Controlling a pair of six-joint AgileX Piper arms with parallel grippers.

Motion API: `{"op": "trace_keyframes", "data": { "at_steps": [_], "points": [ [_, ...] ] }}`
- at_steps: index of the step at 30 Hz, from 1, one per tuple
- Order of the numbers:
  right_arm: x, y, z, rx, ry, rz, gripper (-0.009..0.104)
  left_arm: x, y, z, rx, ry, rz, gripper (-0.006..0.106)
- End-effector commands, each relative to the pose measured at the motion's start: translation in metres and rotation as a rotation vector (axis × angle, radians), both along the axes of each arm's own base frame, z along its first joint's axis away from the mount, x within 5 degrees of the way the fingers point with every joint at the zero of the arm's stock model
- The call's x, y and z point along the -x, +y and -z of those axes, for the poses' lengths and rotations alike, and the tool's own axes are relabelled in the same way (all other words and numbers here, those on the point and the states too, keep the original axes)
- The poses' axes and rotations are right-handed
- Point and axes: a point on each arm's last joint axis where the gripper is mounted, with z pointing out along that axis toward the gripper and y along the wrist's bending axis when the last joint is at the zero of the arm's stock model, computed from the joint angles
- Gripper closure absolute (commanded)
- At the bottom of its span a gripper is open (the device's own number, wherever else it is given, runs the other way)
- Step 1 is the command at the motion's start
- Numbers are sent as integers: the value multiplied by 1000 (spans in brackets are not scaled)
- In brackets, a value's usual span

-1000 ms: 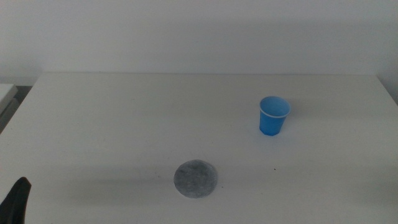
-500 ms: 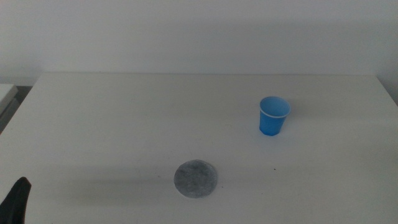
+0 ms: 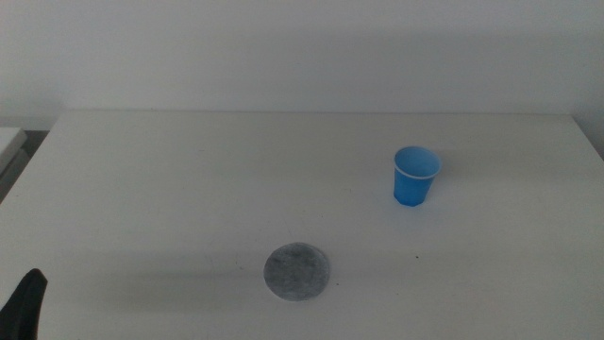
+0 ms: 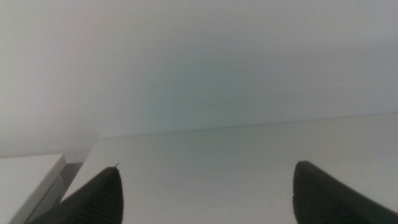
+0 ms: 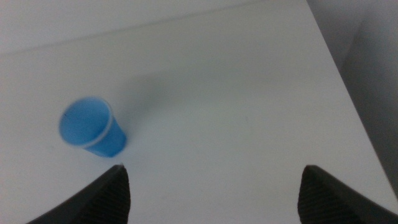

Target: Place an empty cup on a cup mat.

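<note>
Middle view showed the cup [image 3: 415,177] standing upright on the white table [image 3: 189,170], toward the right side and further back, its mouth open and nothing visible inside; the cup mat [image 3: 297,271] lay flat nearer the front edge, a little left of centre, well apart from the cup and bare; nothing touched either one. Right wrist view caught the cup [image 5: 92,127] again, seen from above and slightly blurred, with the right gripper [image 5: 211,186] hanging over the table [image 5: 236,93] off to one side of it; its two dark jaws stood wide apart with only bare tabletop between them, and the cup lay beyond them, not between them. Left gripper [image 4: 205,186] waited at the table's front left corner, showing in the middle view only as a dark tip [image 3: 25,302] at the bottom edge; its jaws were likewise spread wide, holding nothing, facing across the table [image 4: 205,149] toward the wall.
</note>
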Motion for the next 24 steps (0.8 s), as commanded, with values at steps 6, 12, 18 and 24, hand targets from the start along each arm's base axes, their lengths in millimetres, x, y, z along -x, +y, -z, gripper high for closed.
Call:
{"op": "trace_keyframes", "data": {
  "at_steps": [6,12,18,24],
  "points": [
    [-5,1,-9,-43,-59,8,24,0,0,-1,7,-9,2,7],
    [-22,3,-21,-37,-78,-38,24,0,0,-1,7,-9,2,7],
    [-64,14,-24,-31,11,-95,24,0,0,-1,7,-9,2,7],
    [-114,44,-12,1,87,-192,19,0,0,-1,7,-9,2,7]
  ]
}}
